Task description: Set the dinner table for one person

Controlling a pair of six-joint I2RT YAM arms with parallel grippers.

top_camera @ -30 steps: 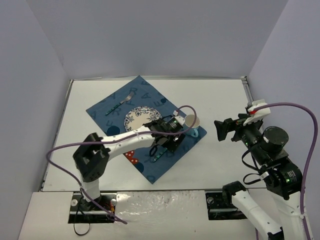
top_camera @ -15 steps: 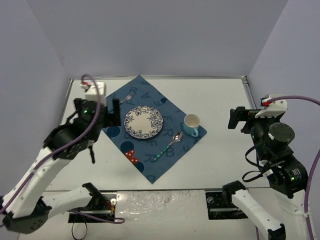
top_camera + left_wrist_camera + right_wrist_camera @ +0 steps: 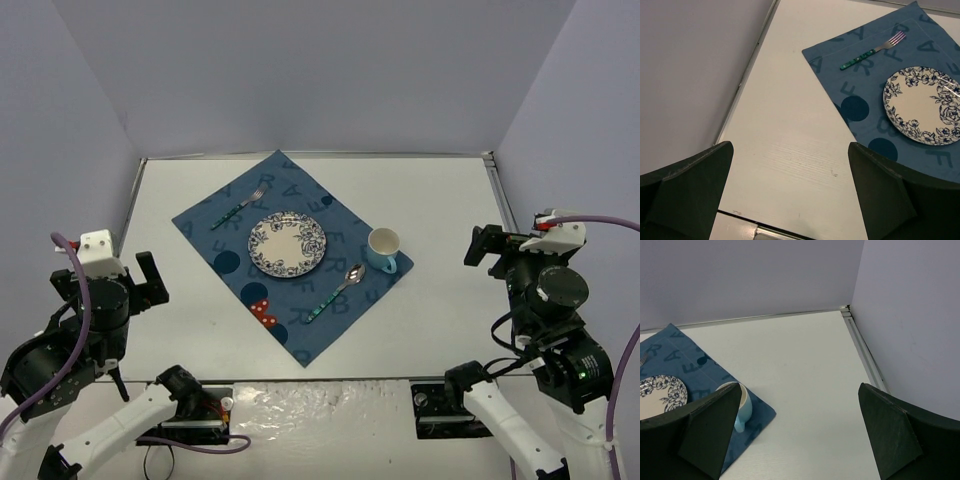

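dinner table (image 3: 440, 200) spans the view beyond the 2 arm bases | blue cloth (image 3: 300, 335) lies diagonally mid-table | left gripper (image 3: 790, 150) jaws spread wide, holding nothing, above near-left edge | right gripper (image 3: 799, 390) likewise, at right | plate (image 3: 287, 245) mid-cloth | cup (image 3: 383, 247) right of plate | spoon (image 3: 337, 292) and fork (image 3: 240, 207) on cloth

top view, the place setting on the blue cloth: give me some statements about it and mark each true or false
1. The fork lies on the cloth, to the far left of the plate. True.
2. The spoon rests on the plate. False: it lies on the cloth beside the plate.
3. The cup stands at the cloth's right corner. True.
4. The left hand grips the fork. False: it is open and empty, like the right hand, and off the cloth.
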